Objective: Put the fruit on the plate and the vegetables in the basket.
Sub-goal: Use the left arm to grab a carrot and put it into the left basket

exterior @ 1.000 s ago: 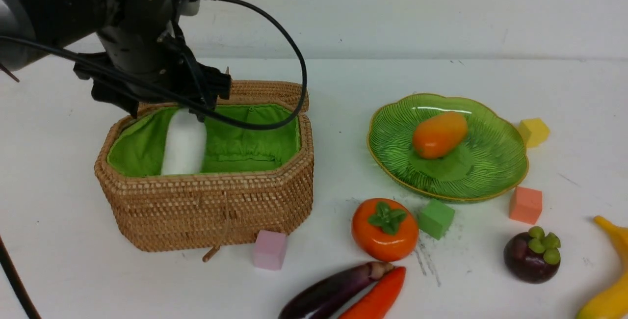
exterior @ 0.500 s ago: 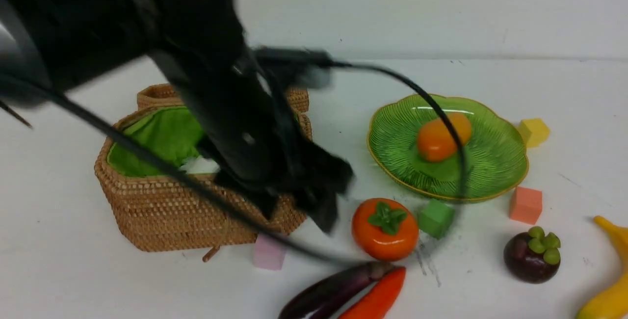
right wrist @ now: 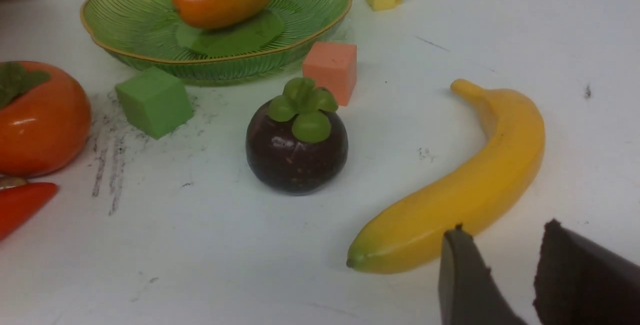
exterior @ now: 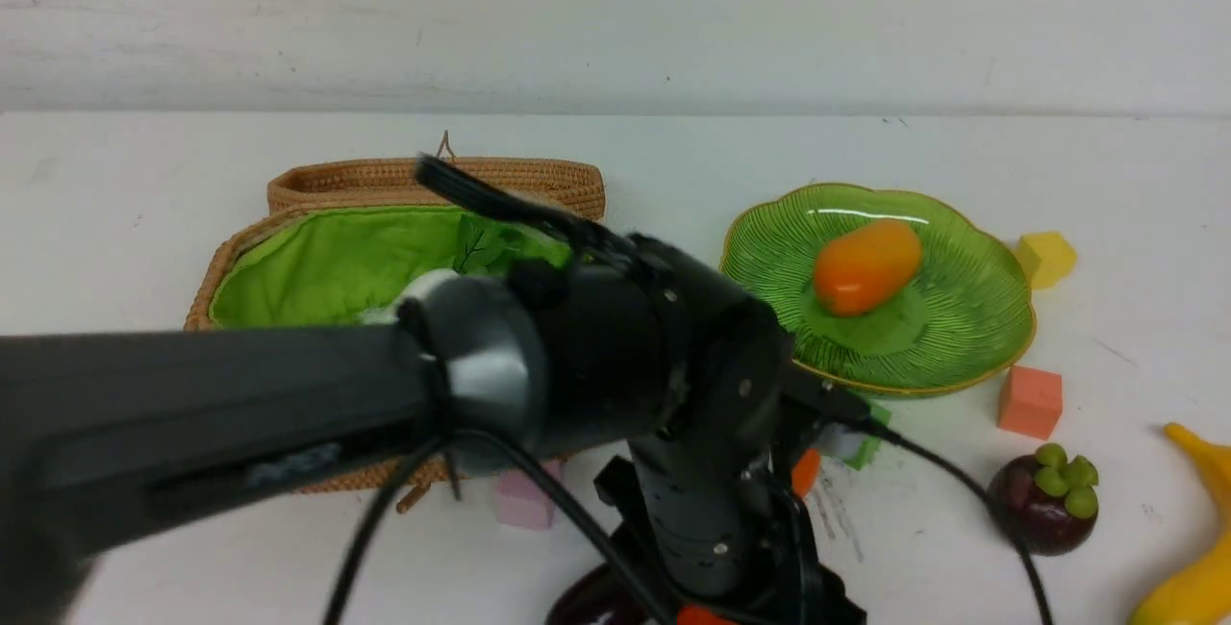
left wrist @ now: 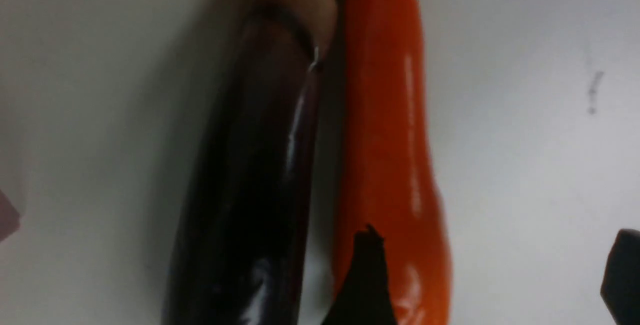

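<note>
Left tool [left wrist: 492, 285] open, empty, low over the red-orange vegetable [left wrist: 390, 140]. One fingertip [left wrist: 367, 270] is over its eggplant-side edge, the other well out over bare tabletop [left wrist: 525, 115]. Risk: the eggplant [left wrist: 250, 190] lies touching alongside, so the near finger may land on top or wedge, rolling both; the glossy taper could slip out. Right tool [right wrist: 520, 290] part-open, empty, near the banana [right wrist: 475, 190]. Basket [exterior: 223, 260] well apart, beyond the left arm.

Basket [exterior: 226, 255] sits on the left of the worktop [exterior: 673, 154] with the radish [exterior: 423, 287] in it, plate [exterior: 971, 317] off to its right with the mango [exterior: 864, 265] on it. Persimmon [right wrist: 40, 120] is just in front of the plate, eggplant [left wrist: 250, 175] and pepper [left wrist: 390, 140] side by side right in front of that, then mangosteen [exterior: 1043, 505] and banana [exterior: 1193, 567] further right.
</note>
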You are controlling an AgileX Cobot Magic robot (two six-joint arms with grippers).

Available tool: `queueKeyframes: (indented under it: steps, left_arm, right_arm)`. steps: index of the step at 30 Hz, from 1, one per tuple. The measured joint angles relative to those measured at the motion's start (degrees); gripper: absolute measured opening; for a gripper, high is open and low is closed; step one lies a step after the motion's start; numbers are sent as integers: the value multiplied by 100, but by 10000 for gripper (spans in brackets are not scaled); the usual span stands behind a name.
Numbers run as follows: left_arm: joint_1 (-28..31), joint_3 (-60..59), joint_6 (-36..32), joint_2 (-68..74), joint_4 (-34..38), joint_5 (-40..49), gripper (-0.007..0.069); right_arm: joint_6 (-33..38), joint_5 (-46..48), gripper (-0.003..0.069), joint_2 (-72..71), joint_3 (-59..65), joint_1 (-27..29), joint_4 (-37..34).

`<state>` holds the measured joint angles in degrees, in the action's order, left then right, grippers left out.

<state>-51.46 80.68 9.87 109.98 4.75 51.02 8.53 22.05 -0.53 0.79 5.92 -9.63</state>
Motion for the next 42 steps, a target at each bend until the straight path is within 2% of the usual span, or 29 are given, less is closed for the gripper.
queueKeyframes:
  steps: [4,9,12,14,19,24,27,29,33,35,39,42]
  left_arm:
    - [0,-6,47,312,-33,33,566]
    - [0,-6,47,328,103,86,521]
    - [0,-6,-107,328,212,222,412]
    - [0,-6,-313,320,309,341,370]
    - [0,-11,-798,205,626,585,371]
    - [16,-17,-1288,-529,759,695,371]
    - [152,-17,-1411,-1103,393,638,371]
    - [518,-17,-1460,-1745,-372,429,371]
    - [1507,-17,-1503,-2400,-1945,-99,371]
    - [2056,-17,-1521,-2461,-2504,-335,371]
    - [2734,-17,-1535,-2259,-2803,-528,371]
    - [3001,-17,-1535,-1915,-2827,-548,371]
  right_arm:
    - [0,0,242,0,0,0,0]
    - [0,0,242,0,0,0,0]
    - [0,0,242,0,0,0,0]
    - [0,0,242,0,0,0,0]
    - [0,0,242,0,0,0,0]
    - [0,0,242,0,0,0,0]
    - [0,0,242,0,0,0,0]
    - [0,0,242,0,0,0,0]
    - [0,0,242,0,0,0,0]
    - [0,0,242,0,0,0,0]
    - [0,0,242,0,0,0,0]
    - [0,0,242,0,0,0,0]
